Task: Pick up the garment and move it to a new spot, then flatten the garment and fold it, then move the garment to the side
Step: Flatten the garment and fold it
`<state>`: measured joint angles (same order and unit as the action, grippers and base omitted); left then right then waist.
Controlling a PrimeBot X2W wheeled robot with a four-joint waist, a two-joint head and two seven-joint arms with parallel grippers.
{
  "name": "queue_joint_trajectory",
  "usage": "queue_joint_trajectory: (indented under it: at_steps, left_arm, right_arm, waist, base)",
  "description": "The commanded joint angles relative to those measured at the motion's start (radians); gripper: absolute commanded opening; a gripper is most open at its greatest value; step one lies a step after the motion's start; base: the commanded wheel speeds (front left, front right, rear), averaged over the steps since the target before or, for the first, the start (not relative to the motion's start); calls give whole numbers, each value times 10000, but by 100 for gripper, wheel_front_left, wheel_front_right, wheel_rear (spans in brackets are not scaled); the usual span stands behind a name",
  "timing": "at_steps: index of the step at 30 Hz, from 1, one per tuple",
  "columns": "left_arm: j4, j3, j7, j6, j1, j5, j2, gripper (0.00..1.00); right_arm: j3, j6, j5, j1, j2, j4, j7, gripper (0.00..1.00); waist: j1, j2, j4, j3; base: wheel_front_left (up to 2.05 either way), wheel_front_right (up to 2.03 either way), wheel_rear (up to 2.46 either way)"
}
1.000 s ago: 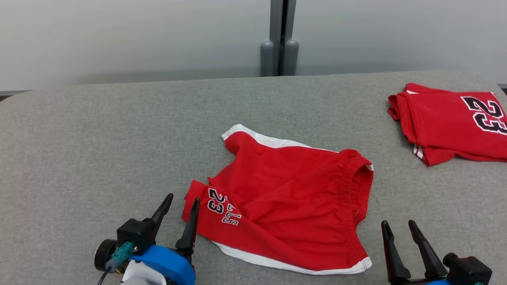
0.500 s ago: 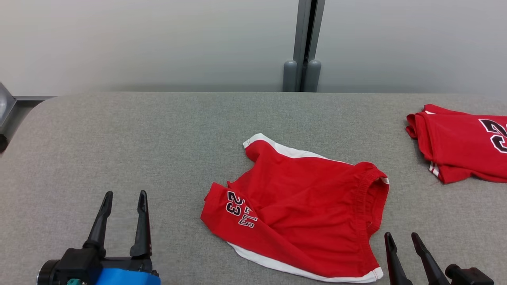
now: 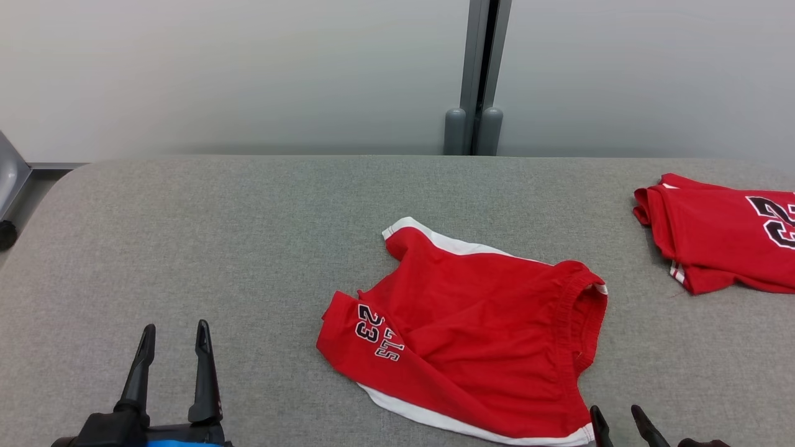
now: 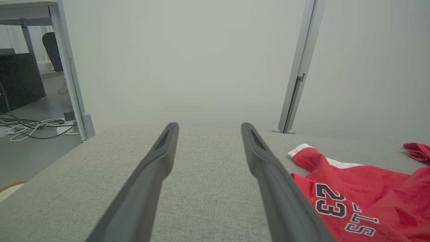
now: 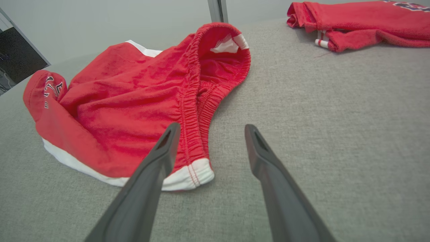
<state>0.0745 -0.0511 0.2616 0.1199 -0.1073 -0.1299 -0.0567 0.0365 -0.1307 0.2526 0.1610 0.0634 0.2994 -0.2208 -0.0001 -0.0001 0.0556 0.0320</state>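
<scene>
The garment is a pair of red shorts with white hems and a "23" print, lying rumpled at the middle of the grey padded table. My left gripper stands open and empty at the lower left, well to the left of the shorts' printed leg. In the left wrist view its fingers frame bare table. My right gripper is open at the bottom edge, just right of the shorts' near hem. In the right wrist view its fingers point past the waistband without touching it.
A second red garment, folded, with a "23" print, lies at the table's far right. A grey wall with a vertical post runs behind the table. The table's left corner is rounded, with floor and cables beyond it.
The camera has shifted. My left gripper has drawn back to the left, away from the shorts' printed leg it stood beside. The right gripper sits lower in view. The shorts lie as before.
</scene>
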Motion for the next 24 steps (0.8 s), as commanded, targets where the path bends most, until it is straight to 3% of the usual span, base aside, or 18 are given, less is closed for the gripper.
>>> queue_joint_trajectory:
  at_steps: [1, 15, 16, 17, 24]
  left_arm:
    - [27, -39, 44, 42, -57, 95, 12, 100]
    - [161, -55, 45, 119, 92, 225, 58, 100]
    - [180, -49, 45, 122, 95, 226, 60, 100]
    - [188, -37, 45, 123, 94, 230, 63, 100]
    - [264, 28, 45, 125, 60, 156, 69, 100]
  right_arm:
    - [73, -4, -93, -216, 49, 74, 72, 100]
    - [383, -4, -532, -1068, -29, 1799, 1321, 100]
    - [417, -4, -450, -1139, -44, 1899, 1279, 44]
    - [451, -4, -398, -1196, -48, 1960, 1191, 0]
    - [-59, -3, -7, -1142, 168, 2118, 606, 0]
  waist:
    - [1, 1, 14, 17]
    - [1, 1, 158, 153]
    - [1, 1, 155, 164]
    - [1, 1, 149, 171]
    - [1, 1, 34, 151]
  base:
    - [0, 0, 0]
    - [0, 0, 0]
    - [0, 0, 0]
    - [0, 0, 0]
    - [0, 0, 0]
